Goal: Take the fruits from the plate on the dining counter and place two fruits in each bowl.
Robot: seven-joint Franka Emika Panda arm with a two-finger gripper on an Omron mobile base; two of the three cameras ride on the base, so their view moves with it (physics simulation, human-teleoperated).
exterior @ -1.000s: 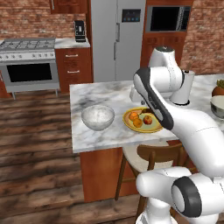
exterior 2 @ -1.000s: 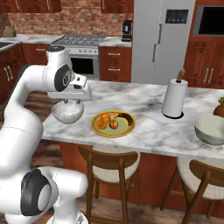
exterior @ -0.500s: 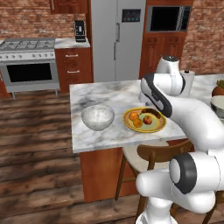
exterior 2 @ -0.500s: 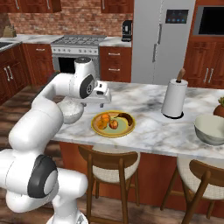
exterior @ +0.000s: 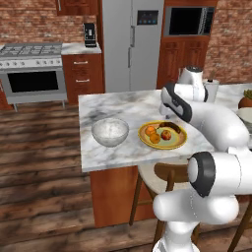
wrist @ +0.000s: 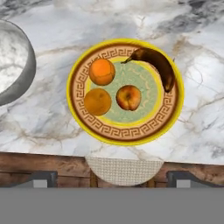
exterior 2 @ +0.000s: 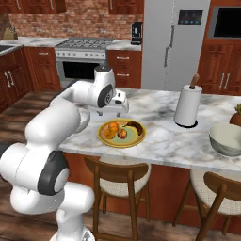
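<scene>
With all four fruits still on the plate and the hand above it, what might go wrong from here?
The two oranges and the apple sit close together on the plate, so open fingers coming down may nudge a neighbour and roll it. The dark banana lies at the rim and may slide off. The grey bowl stands far away, a long carry.

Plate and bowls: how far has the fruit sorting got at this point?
Nothing looks done: both oranges, the apple and the dark banana all lie on the plate. The whitish bowl beside it holds no fruit, nor does what shows of the grey bowl. In hand: the gripper hangs open above the plate, fingers empty. Left: all four fruits, two per bowl.
</scene>
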